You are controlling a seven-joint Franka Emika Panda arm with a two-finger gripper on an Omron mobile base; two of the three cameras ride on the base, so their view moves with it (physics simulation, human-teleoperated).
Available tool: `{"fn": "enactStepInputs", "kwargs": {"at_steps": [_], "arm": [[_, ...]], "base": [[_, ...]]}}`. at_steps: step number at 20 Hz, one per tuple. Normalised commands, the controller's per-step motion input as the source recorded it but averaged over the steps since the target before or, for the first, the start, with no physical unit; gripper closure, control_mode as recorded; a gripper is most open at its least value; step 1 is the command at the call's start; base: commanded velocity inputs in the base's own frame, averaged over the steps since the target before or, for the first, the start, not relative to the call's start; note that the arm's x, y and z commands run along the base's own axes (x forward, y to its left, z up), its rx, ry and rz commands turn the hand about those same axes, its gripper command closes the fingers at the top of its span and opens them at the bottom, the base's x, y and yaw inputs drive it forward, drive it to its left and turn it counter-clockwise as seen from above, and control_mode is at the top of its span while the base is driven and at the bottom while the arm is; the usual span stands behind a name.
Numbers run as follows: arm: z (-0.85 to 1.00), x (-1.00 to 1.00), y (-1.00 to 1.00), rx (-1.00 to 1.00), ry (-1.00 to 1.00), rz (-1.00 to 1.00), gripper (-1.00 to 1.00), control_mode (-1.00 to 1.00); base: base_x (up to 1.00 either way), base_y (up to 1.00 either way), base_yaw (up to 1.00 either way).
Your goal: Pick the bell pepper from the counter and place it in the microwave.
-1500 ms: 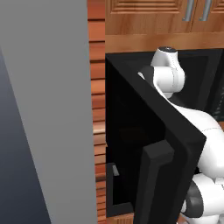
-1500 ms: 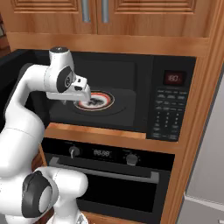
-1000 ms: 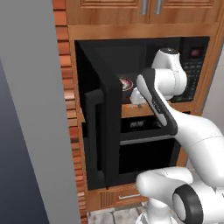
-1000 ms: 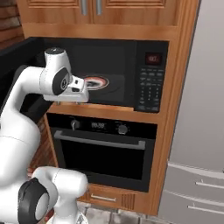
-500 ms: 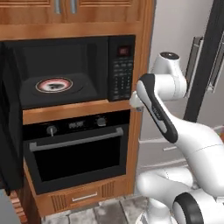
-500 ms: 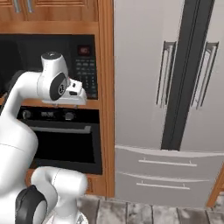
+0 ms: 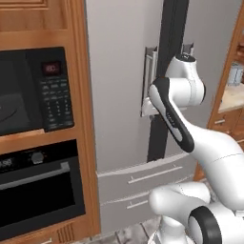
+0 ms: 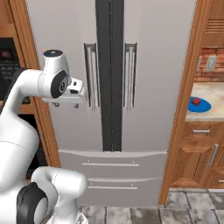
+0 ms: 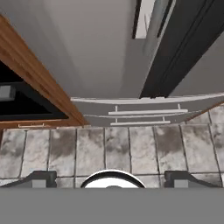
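1. Microwave (image 7: pixel 33 90) sits at the left edge of the left base view, above the black oven (image 7: pixel 38 190); its dark cavity looks bare as far as it shows. The arm hangs in front of the steel fridge (image 7: pixel 119 86).
2. Right base view: the gripper (image 8: pixel 76 92) is raised before the fridge doors, carrying nothing. The pepper (image 8: pixel 197 101) rests on a blue plate (image 8: pixel 202 107) at the counter (image 8: pixel 210 98) near the view's right edge, well apart from the hand.
3. Hand view: fingertips (image 9: pixel 41 178) spread wide over floor tiles (image 9: pixel 113 148), nothing between them.
4. Judgement: swing the base on towards the counter, then lower the released hand squarely over the pepper, clear of the plate rim.
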Motion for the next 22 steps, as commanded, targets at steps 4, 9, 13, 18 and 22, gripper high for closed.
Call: {"fn": "enactStepInputs", "kwargs": {"at_steps": [4, 9, 13, 18, 22], "arm": [[0.00, 0.00, 0.00, 0.00, 0.00, 0.00, -1.00, 1.00], [0.00, 0.00, 0.00, 0.00, 0.00, 0.00, -1.00, 1.00], [0.00, 0.00, 0.00, 0.00, 0.00, 0.00, -1.00, 1.00], [0.00, 0.00, 0.00, 0.00, 0.00, 0.00, -1.00, 1.00], [0.00, 0.00, 0.00, 0.00, 0.00, 0.00, -1.00, 1.00]], "base": [[0.87, -1.00, -0.16], [0.77, -1.00, -0.15], [0.45, -1.00, -0.18], [0.22, -1.00, -0.18], [0.55, -1.00, -0.04]]}}
